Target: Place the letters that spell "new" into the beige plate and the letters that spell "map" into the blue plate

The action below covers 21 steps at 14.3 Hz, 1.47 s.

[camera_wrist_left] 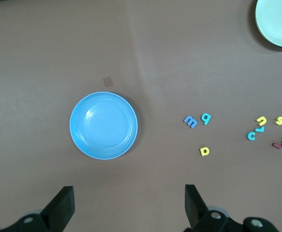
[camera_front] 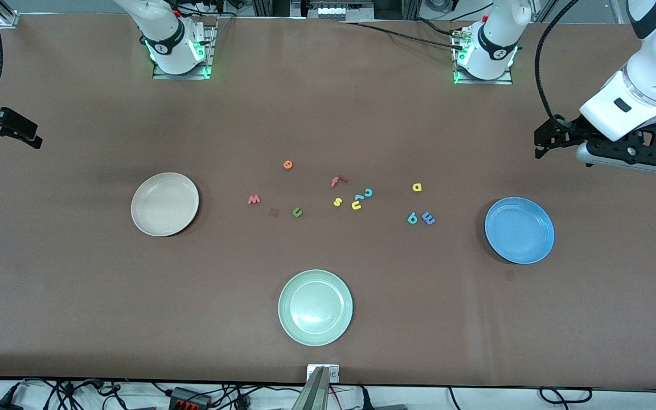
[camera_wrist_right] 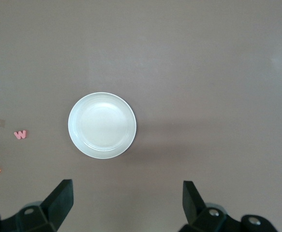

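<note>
Both end effectors, left and right, are hovering open; letters are lying on the worktop, plates holding none.

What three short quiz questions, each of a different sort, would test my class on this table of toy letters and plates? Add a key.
1. True or false: the beige plate already holds a letter.
2. Which letter lies nearest the periwinkle m? A) yellow a B) teal p C) red f
3. Fill in: the pale green plate lies ____ to the front camera than the blue plate.

Key: 1 false; 2 B; 3 nearer.
</note>
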Each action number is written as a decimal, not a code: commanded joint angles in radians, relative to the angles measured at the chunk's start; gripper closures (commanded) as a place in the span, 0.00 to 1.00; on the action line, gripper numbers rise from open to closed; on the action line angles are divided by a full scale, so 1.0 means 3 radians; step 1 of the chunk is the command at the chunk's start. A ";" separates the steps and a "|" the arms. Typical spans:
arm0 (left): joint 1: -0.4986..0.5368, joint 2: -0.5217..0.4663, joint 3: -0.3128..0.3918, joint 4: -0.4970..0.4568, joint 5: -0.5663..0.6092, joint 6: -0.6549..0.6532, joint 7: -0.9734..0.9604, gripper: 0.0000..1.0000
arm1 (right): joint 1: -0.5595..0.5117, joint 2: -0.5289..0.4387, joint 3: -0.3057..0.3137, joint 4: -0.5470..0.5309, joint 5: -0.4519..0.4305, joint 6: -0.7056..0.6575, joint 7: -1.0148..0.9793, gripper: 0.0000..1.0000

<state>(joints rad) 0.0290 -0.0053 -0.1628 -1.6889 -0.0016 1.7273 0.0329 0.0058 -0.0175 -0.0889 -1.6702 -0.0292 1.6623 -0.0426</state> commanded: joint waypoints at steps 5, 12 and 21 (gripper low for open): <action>0.0088 -0.0008 -0.0020 0.0041 0.0046 -0.0061 0.0059 0.00 | -0.0050 -0.0029 0.0020 -0.0052 -0.0026 0.0022 -0.0052 0.00; 0.0087 0.0068 -0.0020 0.0056 0.0016 -0.0041 0.0023 0.00 | -0.0106 -0.0023 0.0015 -0.0042 -0.0020 -0.0070 -0.0165 0.00; -0.0157 0.0824 -0.0030 0.0056 -0.0066 0.0240 0.0003 0.00 | 0.0021 0.0226 0.0046 -0.0083 -0.0026 -0.0126 -0.0200 0.00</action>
<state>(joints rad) 0.0145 0.1649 -0.1692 -1.6946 -0.0111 1.7821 0.0313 -0.0080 0.0140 -0.0832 -1.6893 -0.0291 1.6346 -0.0879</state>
